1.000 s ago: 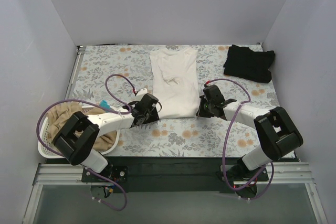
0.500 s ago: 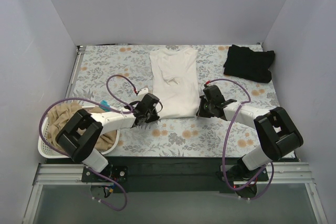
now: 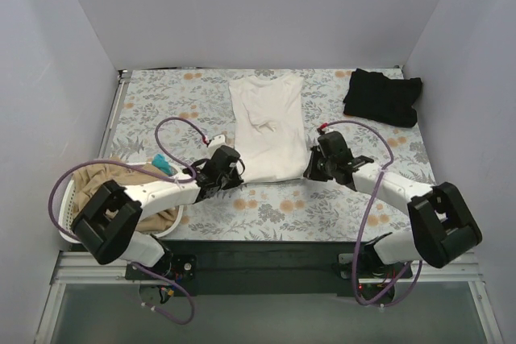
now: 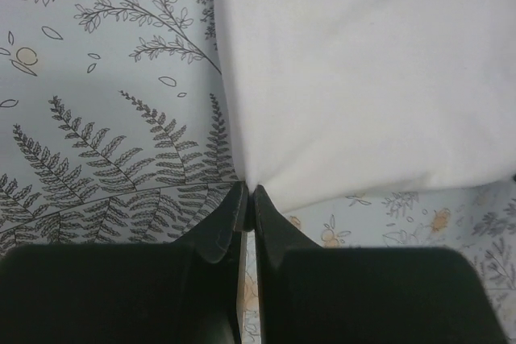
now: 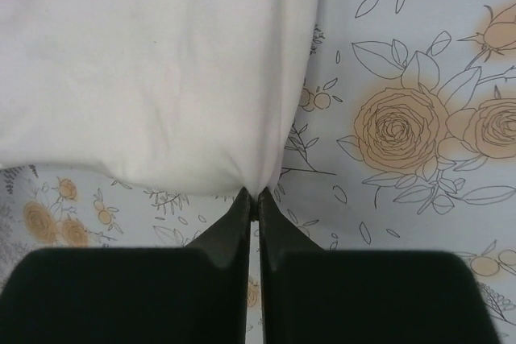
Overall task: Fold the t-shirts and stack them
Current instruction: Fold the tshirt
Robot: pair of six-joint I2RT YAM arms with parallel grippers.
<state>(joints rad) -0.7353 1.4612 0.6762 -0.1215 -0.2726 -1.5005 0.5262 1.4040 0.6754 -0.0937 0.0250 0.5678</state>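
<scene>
The white t-shirt (image 3: 268,122) lies as a long folded strip down the middle of the table. My left gripper (image 3: 237,170) is shut on its near left corner (image 4: 266,175). My right gripper (image 3: 309,168) is shut on its near right corner (image 5: 250,175). Both corners are pinched and lifted slightly off the cloth-covered table. The black t-shirt (image 3: 382,97) lies folded at the far right. The tan t-shirt (image 3: 109,179) sits in the basket at the near left.
The white perforated laundry basket (image 3: 68,230) stands at the table's near left edge beside my left arm. Flowered tablecloth (image 3: 161,102) covers the table. Grey walls close in on three sides.
Both grippers have lifted the white shirt's near corners slightly. The right arm's elbow has swung out to the right.
</scene>
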